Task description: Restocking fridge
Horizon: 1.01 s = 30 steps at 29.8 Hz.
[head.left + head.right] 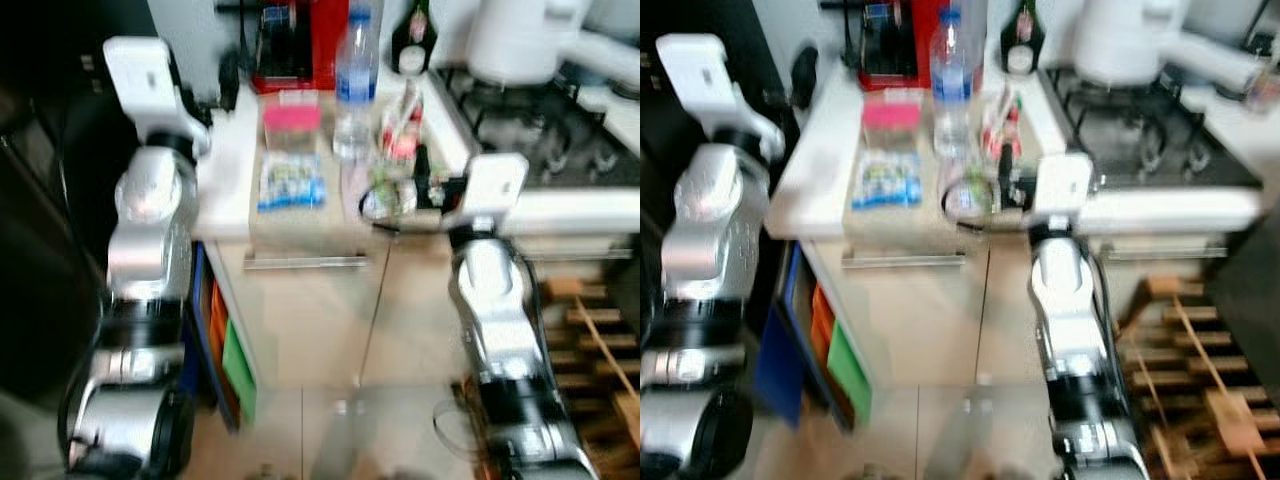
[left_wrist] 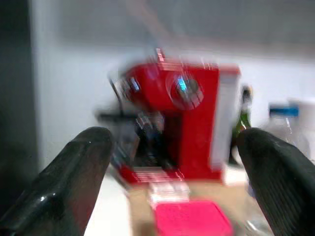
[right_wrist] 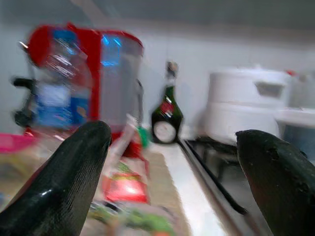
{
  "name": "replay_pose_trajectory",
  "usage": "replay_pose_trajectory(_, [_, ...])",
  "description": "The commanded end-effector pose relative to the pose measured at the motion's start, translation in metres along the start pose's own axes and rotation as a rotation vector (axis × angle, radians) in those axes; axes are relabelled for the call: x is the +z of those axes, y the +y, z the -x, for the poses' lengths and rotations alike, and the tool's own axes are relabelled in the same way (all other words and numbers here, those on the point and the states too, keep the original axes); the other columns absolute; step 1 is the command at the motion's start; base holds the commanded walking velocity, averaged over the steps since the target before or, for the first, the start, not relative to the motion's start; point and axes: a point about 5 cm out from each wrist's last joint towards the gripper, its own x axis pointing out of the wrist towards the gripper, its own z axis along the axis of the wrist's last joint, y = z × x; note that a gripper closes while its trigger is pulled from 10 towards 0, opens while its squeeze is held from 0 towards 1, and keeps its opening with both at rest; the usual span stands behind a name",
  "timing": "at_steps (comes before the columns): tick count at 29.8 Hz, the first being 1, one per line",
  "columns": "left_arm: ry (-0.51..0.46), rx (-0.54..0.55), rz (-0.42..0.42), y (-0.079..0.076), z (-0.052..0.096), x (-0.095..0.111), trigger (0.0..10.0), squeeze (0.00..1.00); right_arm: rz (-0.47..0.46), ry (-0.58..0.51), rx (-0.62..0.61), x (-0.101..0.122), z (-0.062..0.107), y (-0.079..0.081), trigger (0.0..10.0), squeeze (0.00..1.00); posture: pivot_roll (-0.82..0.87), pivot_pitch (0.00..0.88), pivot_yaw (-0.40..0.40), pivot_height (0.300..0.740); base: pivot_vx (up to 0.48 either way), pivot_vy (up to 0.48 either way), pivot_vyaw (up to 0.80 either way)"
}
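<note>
home kitchen | gas hob [image 1: 545, 125] | red coffee machine [image 2: 184, 123] | white countertop [image 1: 228, 170]

Two arms are seen, built of rounded silver segments joined by black rings. Each wrist is capped by a boxy white housing. A thin black cable is looped beside the right forearm. The fingers [image 2: 74, 182] are shown as thick, glossy black, rounded at the tips, with faint scuffing on one [image 3: 280, 172].

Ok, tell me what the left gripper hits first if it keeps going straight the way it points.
Probably the red coffee machine, between the open left gripper's fingers, with the pink-lidded container low in front of it. The views are blurred, so depth is uncertain.
</note>
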Motion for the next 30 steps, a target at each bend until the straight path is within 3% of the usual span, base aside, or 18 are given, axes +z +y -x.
replay_pose_trajectory(1, [0.066, 0.034, 0.035, 0.017, 0.001, -0.007, 10.0, 0.0, -0.023, -0.011, -0.005, 0.006, 0.002, 0.0, 10.0, 0.0, -0.08, 0.002, 0.062, 0.74, 0.0, 0.0, 0.0])
replay_pose_trajectory(3, [0.159, 0.059, 0.091, 0.03, 0.001, -0.021, 10.0, 0.0, -0.018, -0.015, -0.004, 0.01, 0.006, -0.001, 10.0, 0.0, -0.1, 0.036, 0.072, 0.74, 0.0, 0.0, 0.0])
replay_pose_trajectory(4, [0.159, 0.059, 0.091, 0.03, 0.001, -0.021, 10.0, 0.0, -0.018, -0.015, -0.004, 0.01, 0.006, -0.001, 10.0, 0.0, -0.1, 0.036, 0.072, 0.74, 0.0, 0.0, 0.0])
replay_pose_trajectory(7, [0.309, 0.105, 0.218, 0.048, 0.004, -0.045, 10.0, 0.0, -0.02, -0.025, -0.018, 0.023, 0.018, -0.006, 10.0, 0.0, -0.11, 0.069, 0.082, 0.74, 0.0, 0.0, 0.0])
replay_pose_trajectory(9, [0.322, 0.112, 0.235, 0.05, 0.005, -0.047, 10.0, 0.0, -0.018, -0.024, -0.02, 0.024, 0.021, -0.006, 10.0, 0.0, -0.12, 0.081, 0.084, 0.74, 0.0, 0.0, 0.0])
replay_pose_trajectory(10, [0.339, 0.105, 0.297, 0.051, 0.003, -0.051, 10.0, 0.0, -0.009, -0.004, -0.03, 0.024, 0.026, -0.01, 10.0, 0.0, -0.13, 0.097, 0.084, 0.74, 0.0, 0.0, 0.0])
replay_pose_trajectory(13, [0.343, 0.084, 0.321, 0.05, 0.001, -0.051, 10.0, 0.0, -0.004, 0.008, -0.037, 0.024, 0.03, -0.013, 10.0, 0.0, -0.14, 0.109, 0.082, 0.74, 0.0, 0.0, 0.0])
replay_pose_trajectory(18, [0.278, 0.012, 0.24, 0.047, -0.009, -0.042, 10.0, 0.0, 0.001, 0.05, -0.047, 0.023, 0.04, -0.012, 10.0, 0.0, -0.15, 0.145, 0.088, 0.74, 0.0, 0.0, 0.0])
replay_pose_trajectory(23, [0.261, -0.016, 0.228, 0.043, -0.016, -0.037, 10.0, 0.0, 0.002, 0.074, -0.042, 0.024, 0.046, -0.01, 10.0, 0.0, -0.16, 0.169, 0.092, 0.74, 0.0, 0.0, 0.0])
replay_pose_trajectory(27, [0.297, -0.015, 0.218, 0.041, -0.017, -0.045, 10.0, 0.0, 0.001, 0.096, -0.047, 0.022, 0.05, -0.009, 10.0, 0.0, -0.16, 0.184, 0.099, 0.74, 0.0, 0.0, 0.0])
replay_pose_trajectory(30, [0.308, -0.033, 0.258, 0.036, -0.018, -0.049, 10.0, 0.0, -0.002, 0.105, -0.047, 0.022, 0.051, -0.008, 10.0, 0.0, -0.17, 0.185, 0.098, 0.74, 0.0, 0.0, 0.0])
